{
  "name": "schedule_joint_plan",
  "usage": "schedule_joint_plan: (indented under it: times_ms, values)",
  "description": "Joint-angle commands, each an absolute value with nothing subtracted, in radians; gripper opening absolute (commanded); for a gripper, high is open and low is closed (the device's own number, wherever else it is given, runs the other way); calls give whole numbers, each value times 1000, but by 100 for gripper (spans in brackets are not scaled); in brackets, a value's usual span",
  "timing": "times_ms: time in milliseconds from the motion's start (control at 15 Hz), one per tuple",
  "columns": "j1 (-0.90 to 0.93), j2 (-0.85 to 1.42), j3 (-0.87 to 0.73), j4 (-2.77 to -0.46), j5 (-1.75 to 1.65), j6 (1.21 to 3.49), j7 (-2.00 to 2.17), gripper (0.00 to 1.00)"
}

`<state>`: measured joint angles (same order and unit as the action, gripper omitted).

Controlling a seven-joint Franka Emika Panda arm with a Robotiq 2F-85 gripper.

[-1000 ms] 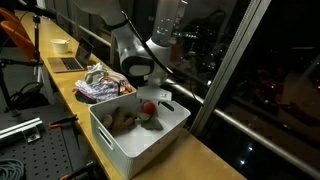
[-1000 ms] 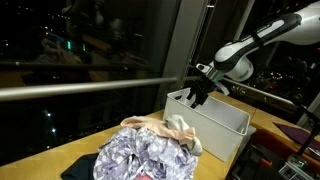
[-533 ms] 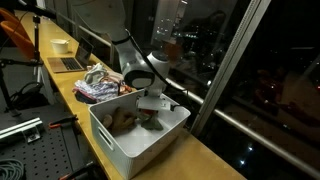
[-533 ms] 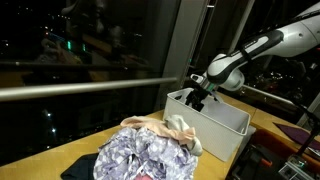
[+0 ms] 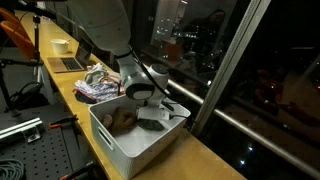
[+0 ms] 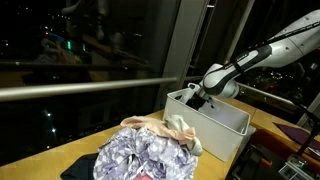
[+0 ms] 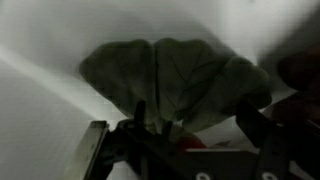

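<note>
Down inside the bin [image 5: 112,140] your arm bends in steeply from above, and your gripper [image 5: 152,110] hangs low over the soft toy [image 7: 170,80] on the bin floor. The jaws stand apart, holding nothing. White walls stand close around, so open room is only upward. A clothes pile [image 5: 100,85] sits outside, near the bin.

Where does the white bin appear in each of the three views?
Exterior view: the bin is low in the centre, on the table.
Exterior view: the bin is right of centre, behind the clothes.
Wrist view: its white walls surround a soft toy with green leaves.
Shared landmark: the fingers, down inside the bin.
</note>
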<state>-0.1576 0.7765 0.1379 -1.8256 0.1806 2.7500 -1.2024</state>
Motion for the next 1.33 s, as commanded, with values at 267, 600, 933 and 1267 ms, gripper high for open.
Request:
schedule_joint_plan:
  times_ms: [267,600,933,1267]
  values:
    - [-204,756,175,-1869,143,2808,-1141,31]
    - [-233,659,184,-1980,142,2866,-1124,0]
    - [-255,511,178,-2118,139,2895,-1098,2]
    - [-235,272,157,-2247,129,2866,-1066,2]
